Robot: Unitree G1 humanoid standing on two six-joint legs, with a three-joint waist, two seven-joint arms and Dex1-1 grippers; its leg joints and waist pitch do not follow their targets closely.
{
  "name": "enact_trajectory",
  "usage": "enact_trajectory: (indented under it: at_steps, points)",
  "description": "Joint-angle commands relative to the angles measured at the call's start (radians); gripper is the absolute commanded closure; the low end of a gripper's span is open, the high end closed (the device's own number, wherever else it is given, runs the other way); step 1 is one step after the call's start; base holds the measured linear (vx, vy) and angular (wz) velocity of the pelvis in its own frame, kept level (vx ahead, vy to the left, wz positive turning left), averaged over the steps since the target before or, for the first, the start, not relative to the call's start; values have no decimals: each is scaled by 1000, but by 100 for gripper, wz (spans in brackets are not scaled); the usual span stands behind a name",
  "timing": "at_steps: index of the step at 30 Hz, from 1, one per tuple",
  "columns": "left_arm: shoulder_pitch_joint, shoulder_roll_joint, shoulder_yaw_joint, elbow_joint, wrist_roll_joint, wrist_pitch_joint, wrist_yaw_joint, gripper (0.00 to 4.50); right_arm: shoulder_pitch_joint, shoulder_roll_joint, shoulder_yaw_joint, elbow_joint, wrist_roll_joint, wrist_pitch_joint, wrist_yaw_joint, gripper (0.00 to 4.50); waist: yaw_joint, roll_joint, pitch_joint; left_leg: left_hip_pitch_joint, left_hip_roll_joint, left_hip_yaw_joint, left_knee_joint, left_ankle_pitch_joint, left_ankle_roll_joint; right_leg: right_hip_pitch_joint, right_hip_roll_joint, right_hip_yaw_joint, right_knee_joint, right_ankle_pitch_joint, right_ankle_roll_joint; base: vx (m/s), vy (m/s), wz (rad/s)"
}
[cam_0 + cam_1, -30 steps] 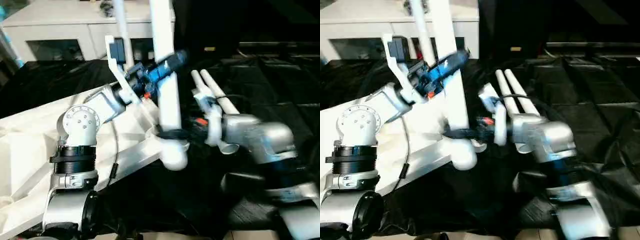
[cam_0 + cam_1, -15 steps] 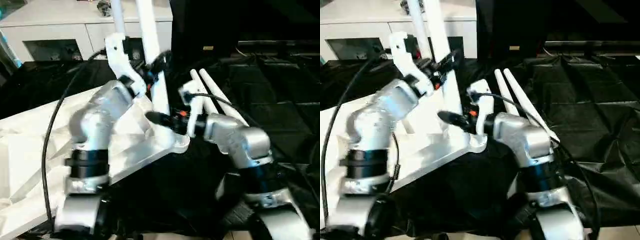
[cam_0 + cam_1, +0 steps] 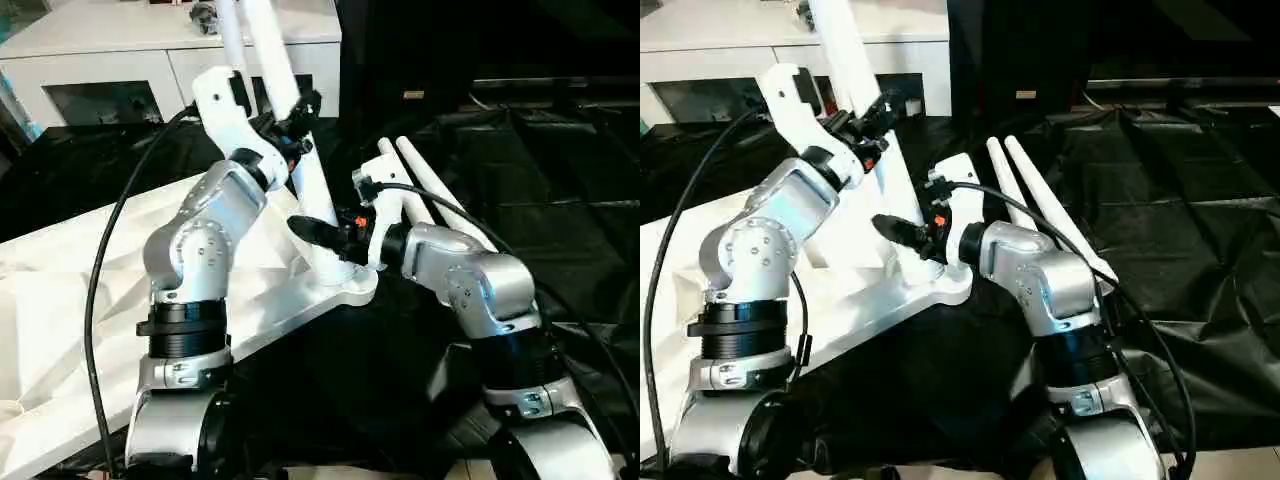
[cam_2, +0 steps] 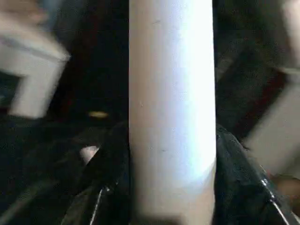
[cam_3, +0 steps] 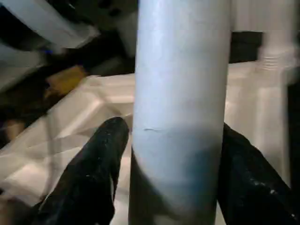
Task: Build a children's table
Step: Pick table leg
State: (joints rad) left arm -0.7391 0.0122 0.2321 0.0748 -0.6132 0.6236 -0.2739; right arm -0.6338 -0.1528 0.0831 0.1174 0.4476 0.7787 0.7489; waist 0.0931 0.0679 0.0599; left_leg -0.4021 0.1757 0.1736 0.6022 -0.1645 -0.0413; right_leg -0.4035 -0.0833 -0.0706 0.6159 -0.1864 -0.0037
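- The white plastic rectangular tabletop point(image 3: 80, 300) lay ribbed side up on the black-draped table point(image 3: 560, 220), its rounded corner socket point(image 3: 345, 285) pointing toward the robot's right arm. Everything below is placed from that socket.
- A long tapered white tubular leg point(image 3: 290, 140) rose out of the socket and leaned away from the robot, its upper end passing in front of the white glass-door cabinet point(image 3: 100, 70) behind.
- Left gripper point(image 3: 297, 112) was clamped around the leg well above the socket; the left wrist view showed a black finger point(image 4: 105, 164) pressed on each side of the tube. That high hold looked chosen for leverage, to steer the tilt.
- Right gripper point(image 3: 318, 234) held the same leg just above the socket, black fingers point(image 5: 93, 168) hugging the tube in the right wrist view. My read: the low hold guided the foot of the leg into the socket while the upper gripper pushed.
- Whether the leg was fully seated could not be told; the gripper hid the joint.
- Two more tapered white legs point(image 3: 425, 190) lay side by side on the black drape just beyond the socket, close to the right arm, likely parked within easy reach for later corners.
- A second upright white leg point(image 3: 232, 45) stood behind the left arm, farther from the socket.
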Motion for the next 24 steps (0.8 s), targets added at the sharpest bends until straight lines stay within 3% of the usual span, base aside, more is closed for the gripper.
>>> enact_trajectory:
  at_steps: [1, 2, 3, 4, 5, 6, 7, 8, 11, 12, 16, 18, 24]
  points:
    - [6, 11, -27, -12, -38, 3, -92, 269, -12, -9, -5, -35, 56, 16, 86, 141, 3, 9, -85, 24, 41, -21, -61, -184, 15, 61, -54, 39, -64, -59, -211, 0, 0, 0]
    - [12, 29, -27, -20, -92, 34, -184, 269, -8, -54, 6, -33, 77, 16, 177, 136, 2, 2, -86, 23, 40, -20, -59, -170, 20, 63, -54, 38, -60, -34, -222, 0, 0, 0]
    - [20, 50, -24, -29, -152, 55, -300, 269, -2, -105, 27, -37, 91, 11, 279, 136, 3, 2, -87, 22, 39, -17, -56, -156, 30, 63, -54, 38, -57, -17, -236, 0, 0, 0]
    - [20, 50, -24, -29, -152, 55, -300, 269, -2, -105, 27, -37, 91, 11, 279, 136, 6, -3, -87, 22, 38, -16, -55, -152, 39, 64, -55, 37, -59, -18, -242, 0, 0, 0]
    - [32, 79, -37, -38, -182, 62, -408, 269, 2, -145, 49, -49, 106, 17, 359, 136, 11, 1, -86, 20, 41, -15, -53, -141, 54, 64, -55, 37, -56, -24, -251, 0, 0, 0]
    - [51, 115, -63, -55, -209, 81, -525, 269, 2, -172, 64, -56, 121, 23, 416, 136, 10, -7, -85, 20, 41, -14, -54, -140, 61, 63, -54, 37, -59, -32, -250, 0, 0, 0]
    - [51, 115, -63, -55, -209, 81, -525, 269, 2, -172, 64, -56, 121, 23, 416, 136, 13, -5, -85, 19, 40, -15, -53, -138, 65, 65, -56, 37, -56, -43, -252, 0, 0, 0]
    - [65, 150, -78, -67, -258, 131, -630, 269, -2, -192, 78, -54, 135, 30, 458, 136, 11, -2, -84, 19, 42, -14, -55, -140, 69, 62, -56, 38, -57, -62, -253, 0, 0, 0]
    - [68, 169, -76, -69, -307, 165, -697, 269, -5, -215, 101, -50, 142, 33, 507, 136, 11, 2, -81, 26, 42, -11, -54, -177, 53, 55, -55, 38, -62, -129, -260, 0, 0, 0]
    - [67, 175, -74, -68, -324, 175, -719, 270, -6, -223, 110, -48, 144, 34, 529, 164, 11, 3, -80, 26, 44, -13, -57, -196, 44, 55, -55, 39, -63, -150, -257, 0, 0, 0]
    - [60, 181, -69, -68, -357, 180, -757, 270, -10, -232, 128, -33, 144, 34, 562, 189, 11, 1, -77, 28, 46, -15, -61, -237, 19, 53, -56, 41, -67, -211, -238, 0, 0, 0]
    - [59, 179, -68, -67, -365, 174, -759, 270, -12, -229, 134, -24, 138, 30, 564, 202, 11, -3, -76, 28, 45, -16, -62, -243, 11, 52, -57, 43, -69, -241, -225, 0, 0, 0]
    - [65, 168, -63, -71, -382, 178, -759, 270, -7, -215, 139, -20, 137, 23, 549, 252, 12, -2, -77, 26, 44, -17, -61, -226, 7, 52, -57, 43, -70, -254, -204, 0, 0, 0]
